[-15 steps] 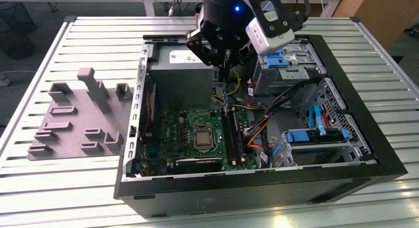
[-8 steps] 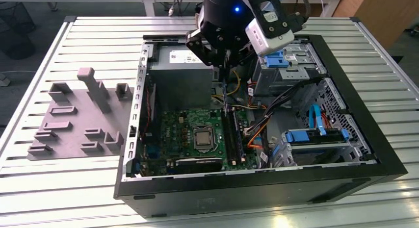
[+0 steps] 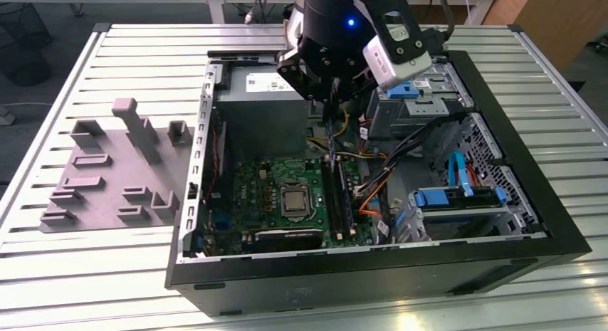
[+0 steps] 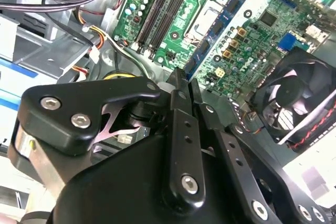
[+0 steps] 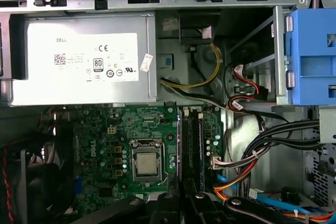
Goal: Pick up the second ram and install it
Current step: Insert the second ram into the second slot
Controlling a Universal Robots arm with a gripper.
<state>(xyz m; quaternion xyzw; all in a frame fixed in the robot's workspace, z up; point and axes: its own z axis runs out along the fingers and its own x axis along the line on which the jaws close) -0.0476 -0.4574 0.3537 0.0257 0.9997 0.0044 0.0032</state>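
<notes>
My gripper (image 3: 328, 96) hangs over the open computer case (image 3: 380, 274), above its rear half. Its fingers (image 4: 176, 93) stand pressed together in both wrist views. In the exterior view a thin dark strip, the second ram (image 3: 329, 132), runs edge-on from under the gripper toward the motherboard, and the gripper is shut on it. It lies roughly in line with the long black memory slots (image 5: 185, 135) (image 3: 340, 196) beside the processor socket (image 5: 147, 163), and it is well above them. I cannot tell whether a stick sits in either slot.
The silver power supply (image 5: 79, 56) fills only the left part of the case's rear. Orange and black cables (image 3: 380, 181) and blue drive cages (image 3: 456, 199) crowd the exterior view's right side. A black fan (image 4: 289, 98) sits by the board. Grey holder blocks (image 3: 114, 167) stand on the slatted table (image 3: 95, 274).
</notes>
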